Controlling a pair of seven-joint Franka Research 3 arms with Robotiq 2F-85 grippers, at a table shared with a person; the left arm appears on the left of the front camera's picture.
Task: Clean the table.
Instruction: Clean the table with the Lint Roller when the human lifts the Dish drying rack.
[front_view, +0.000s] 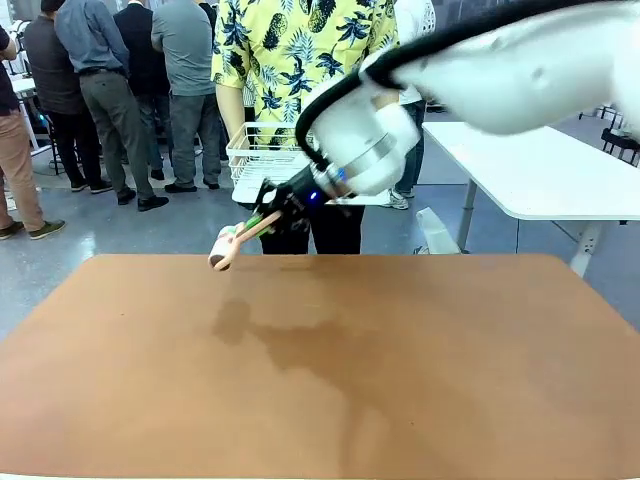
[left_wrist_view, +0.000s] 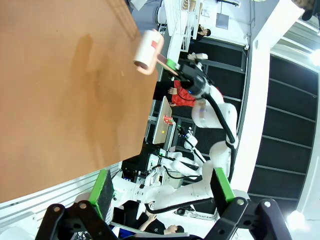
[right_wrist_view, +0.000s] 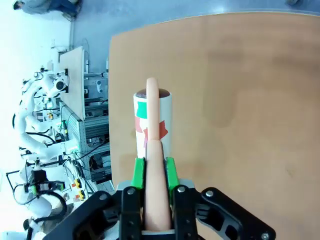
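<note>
Closest to the front camera, the reddish-brown worktop (front_view: 400, 400) runs from the bottom edge to its far rim and carries only soft shadows. Its near corners are cut off by the frame.

Above it, the right arm sweeps in from the upper right. Its big white link is blurred and cropped by the top edge. The right arm's fingers (front_view: 258, 218) are clamped on the peach handle of a lint roller (front_view: 222, 252). The roller hangs over the far part of the worktop, and its shadow lies apart from it. In the right wrist view the green pads of those fingers (right_wrist_view: 138, 172) press both sides of the handle, whose lower end shows below them. The roller (right_wrist_view: 152, 117) bears a red and green print too small to read.

The left wrist view shows the left arm's fingers (left_wrist_view: 103, 192) spread wide with nothing between them, off the worktop's edge (left_wrist_view: 60, 100), their base cropped at the bottom. The roller (left_wrist_view: 148, 51) shows farther off.

Beyond the far rim, a white wire rack (front_view: 250, 160) is partly hidden by the right arm. Behind it stands a person in a pineapple-print shirt (front_view: 290, 50), cut off at the top. A white table (front_view: 540, 170) stands to the right.
</note>
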